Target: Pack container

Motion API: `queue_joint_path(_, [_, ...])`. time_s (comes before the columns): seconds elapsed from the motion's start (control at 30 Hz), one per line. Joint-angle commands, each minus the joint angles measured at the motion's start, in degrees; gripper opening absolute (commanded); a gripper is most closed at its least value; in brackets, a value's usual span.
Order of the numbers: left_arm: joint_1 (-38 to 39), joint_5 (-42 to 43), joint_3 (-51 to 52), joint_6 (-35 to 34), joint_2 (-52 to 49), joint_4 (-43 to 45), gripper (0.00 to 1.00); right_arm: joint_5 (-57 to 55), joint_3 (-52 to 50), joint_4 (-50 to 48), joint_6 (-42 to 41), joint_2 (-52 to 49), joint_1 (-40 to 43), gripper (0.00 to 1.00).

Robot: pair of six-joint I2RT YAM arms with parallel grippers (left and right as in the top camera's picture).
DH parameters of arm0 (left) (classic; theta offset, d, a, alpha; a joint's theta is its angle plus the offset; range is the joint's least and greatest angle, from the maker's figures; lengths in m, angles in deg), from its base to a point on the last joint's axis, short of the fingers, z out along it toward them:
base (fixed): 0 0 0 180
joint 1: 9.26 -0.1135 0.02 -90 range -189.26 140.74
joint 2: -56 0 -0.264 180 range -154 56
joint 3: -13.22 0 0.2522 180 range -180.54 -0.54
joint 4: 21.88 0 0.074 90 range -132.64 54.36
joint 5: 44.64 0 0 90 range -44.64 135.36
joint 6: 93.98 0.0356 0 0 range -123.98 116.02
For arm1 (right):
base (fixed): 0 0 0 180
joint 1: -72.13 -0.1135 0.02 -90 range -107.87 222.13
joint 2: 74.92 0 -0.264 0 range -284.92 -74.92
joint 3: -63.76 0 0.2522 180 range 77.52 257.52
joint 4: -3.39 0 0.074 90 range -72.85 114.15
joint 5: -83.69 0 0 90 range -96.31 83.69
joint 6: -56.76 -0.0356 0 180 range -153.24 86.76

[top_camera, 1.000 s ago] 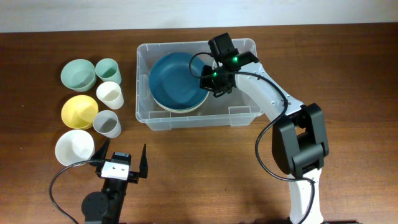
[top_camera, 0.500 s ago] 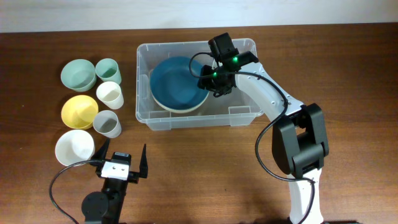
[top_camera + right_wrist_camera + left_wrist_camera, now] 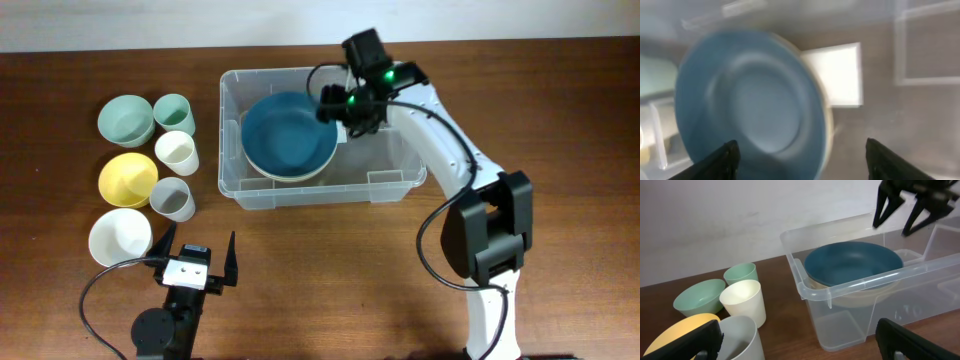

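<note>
The container (image 3: pixel 385 165) is a clear plastic bin at the table's back centre, with a white label (image 3: pixel 837 75) on its base. In its left half a blue bowl (image 3: pixel 290 135) rests nested in a cream bowl. My right gripper (image 3: pixel 340 108) hovers open above the blue bowl's right rim and holds nothing; in the right wrist view its fingers (image 3: pixel 727 155) stand wide apart over the bowl (image 3: pixel 750 100). My left gripper (image 3: pixel 198 248) is open near the front edge, empty, facing the container's rim (image 3: pixel 850 285).
Left of the bin stand a mint bowl (image 3: pixel 125 119), a mint cup (image 3: pixel 173 113), a cream cup (image 3: pixel 177 152), a yellow bowl (image 3: pixel 127 179), a grey cup (image 3: pixel 171 198) and a white bowl (image 3: pixel 120 237). The grey cup sits just ahead of my left gripper.
My right gripper has opened and let go of the blue bowl, which settled flat on the cream bowl. The gripper then rose and moved toward the bin's back wall. The left arm stayed still.
</note>
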Motion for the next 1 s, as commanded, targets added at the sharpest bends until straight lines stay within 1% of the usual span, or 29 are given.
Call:
queue_joint_path(0.0, [-0.3, -0.2, 0.2, 0.5, 0.5, -0.2, 1.0, -6.7, 7.2, 2.7, 3.6, 4.4, 2.6, 0.8])
queue_joint_path(0.17, [-0.3, -0.2, 0.2, 0.5, 0.5, -0.2, 1.0, -11.3, 22.4, 13.0, 4.8, 4.9, 8.1, 0.84])
queue_joint_path(0.27, [-0.3, -0.2, 0.2, 0.5, 0.5, -0.2, 1.0, -17.4, 31.4, 19.9, 4.8, 4.9, 12.4, 0.92])
queue_joint_path(0.37, [-0.3, -0.2, 0.2, 0.5, 0.5, -0.2, 1.0, -23.4, 37.9, 25.8, 4.8, 4.9, 17.6, 1.0])
queue_joint_path(0.43, [-0.3, -0.2, 0.2, 0.5, 0.5, -0.2, 1.0, -24.6, 40.5, 29.4, 4.8, 4.9, 21.4, 0.99])
queue_joint_path(0.5, [-0.3, -0.2, 0.2, 0.5, 0.5, -0.2, 1.0, -24.5, 42.1, 33.6, 4.3, 4.9, 25.6, 0.99])
queue_joint_path(0.7, [-0.3, -0.2, 0.2, 0.5, 0.5, -0.2, 1.0, -24.4, 41.8, 43.6, 4.4, 4.7, 36.1, 0.99])
queue_joint_path(0.77, [-0.3, -0.2, 0.2, 0.5, 0.5, -0.2, 1.0, -22.8, 40.9, 44.0, 7.9, 4.8, 38.9, 0.99])
queue_joint_path(0.9, [-0.3, -0.2, 0.2, 0.5, 0.5, -0.2, 1.0, -14.8, 38.8, 44.0, 13.2, 4.8, 43.5, 0.99])
queue_joint_path(0.97, [-0.3, -0.2, 0.2, 0.5, 0.5, -0.2, 1.0, -12.2, 36.1, 44.0, 15.1, 4.8, 44.9, 0.99])
